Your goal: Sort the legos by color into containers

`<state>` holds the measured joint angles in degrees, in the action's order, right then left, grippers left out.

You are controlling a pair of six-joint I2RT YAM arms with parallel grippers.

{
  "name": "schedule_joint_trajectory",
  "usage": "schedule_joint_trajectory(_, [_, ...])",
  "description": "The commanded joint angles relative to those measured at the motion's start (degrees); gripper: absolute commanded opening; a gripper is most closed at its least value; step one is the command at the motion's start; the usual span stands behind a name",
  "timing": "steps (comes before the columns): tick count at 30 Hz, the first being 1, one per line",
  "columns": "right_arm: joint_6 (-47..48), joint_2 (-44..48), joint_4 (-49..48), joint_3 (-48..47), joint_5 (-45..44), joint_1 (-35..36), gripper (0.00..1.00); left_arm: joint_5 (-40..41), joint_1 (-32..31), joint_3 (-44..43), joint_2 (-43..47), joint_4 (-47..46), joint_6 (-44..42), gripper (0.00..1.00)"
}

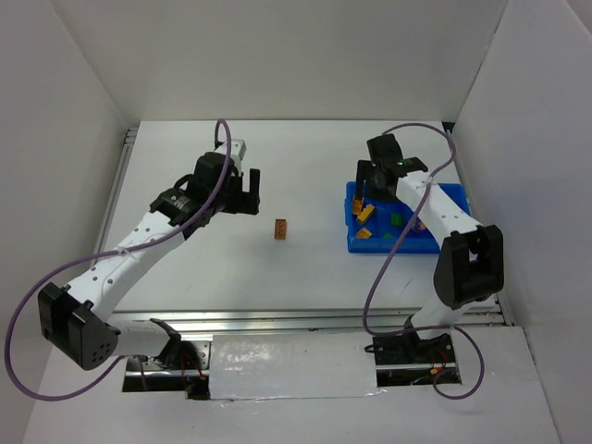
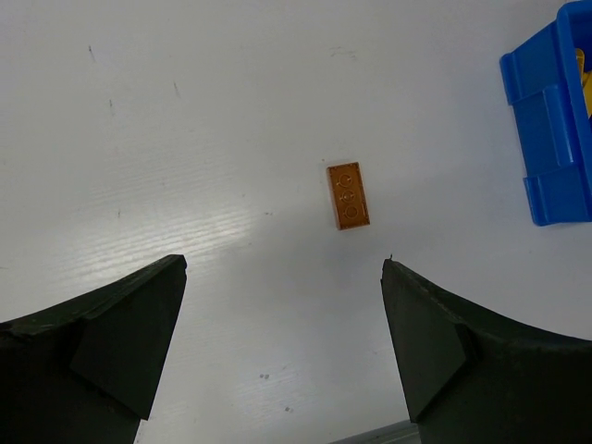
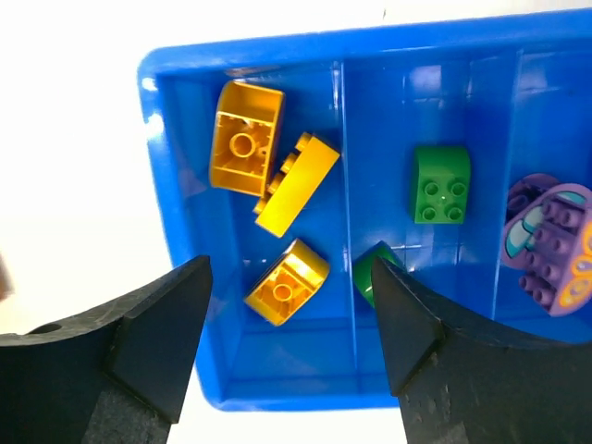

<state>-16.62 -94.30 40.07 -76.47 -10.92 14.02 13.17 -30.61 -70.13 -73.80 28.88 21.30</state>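
Note:
An orange-brown lego (image 1: 280, 228) lies flat on the white table between the arms, and shows its hollow underside up in the left wrist view (image 2: 348, 195). My left gripper (image 1: 246, 200) (image 2: 284, 264) hovers just left of it, open and empty. The blue tray (image 1: 407, 248) (image 3: 277, 42) stands at the right. Its leftmost compartment holds three yellow legos (image 3: 287, 282) (image 3: 245, 139) (image 3: 296, 185). Two green legos (image 3: 441, 185) sit in the compartment beside it, and purple legos (image 3: 546, 245) in the one after. My right gripper (image 1: 370, 183) (image 3: 289, 268) hangs open above the yellow compartment, holding nothing.
White walls close in the table at the back and both sides. A metal rail runs along the near edge by the arm bases (image 1: 277, 319). A corner of the blue tray (image 2: 550, 120) shows at the right in the left wrist view.

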Motion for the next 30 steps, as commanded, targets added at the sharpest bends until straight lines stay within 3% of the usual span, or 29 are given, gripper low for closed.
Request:
schedule_joint_trajectory(1, [-2.1, 7.7, -0.9, -1.6, -2.4, 1.7, 0.77, -0.7, 0.2, -3.9, -2.0, 0.3, 2.6, 0.99])
schedule_joint_trajectory(3, [-4.5, 10.7, -0.4, -1.4, -3.1, 2.5, 0.81, -2.0, 0.2, -5.0, -4.7, 1.3, 4.0, 1.0])
schedule_joint_trajectory(4, [-5.3, 14.4, -1.0, -0.9, -3.5, 3.0, 0.99, -2.5, 0.2, -6.3, -5.7, 1.9, 5.4, 1.0])
schedule_joint_trajectory(5, [-6.3, 16.6, -1.7, -0.2, -3.3, 3.2, 1.0, -3.0, 0.3, -7.0, -6.9, 2.3, 6.2, 1.0])
schedule_joint_trajectory(10, [-11.6, 29.8, -6.8, 8.2, 4.1, 3.2, 1.0, -4.2, -0.5, -11.9, -16.5, 4.4, 10.4, 0.99])
schedule_joint_trajectory(13, [-13.3, 33.2, -7.1, 12.1, 7.2, 3.5, 1.0, -4.3, -2.1, -15.7, -23.8, 5.5, 12.1, 0.98])
schedule_joint_trajectory(20, [-14.1, 33.0, -7.1, 16.2, 10.5, 3.8, 1.0, 1.9, -5.8, -24.8, -41.3, 9.3, 15.4, 0.9])
schedule_joint_trajectory(23, [-14.2, 32.4, -8.4, 16.8, 15.8, 4.3, 1.0, 4.0, -6.5, -28.6, -45.5, 11.4, 16.3, 0.89])
schedule_joint_trajectory(30, [-13.2, 30.8, -9.0, 16.7, 15.8, 5.6, 1.0, 4.1, -6.6, -28.7, -48.5, 11.8, 17.5, 0.79])
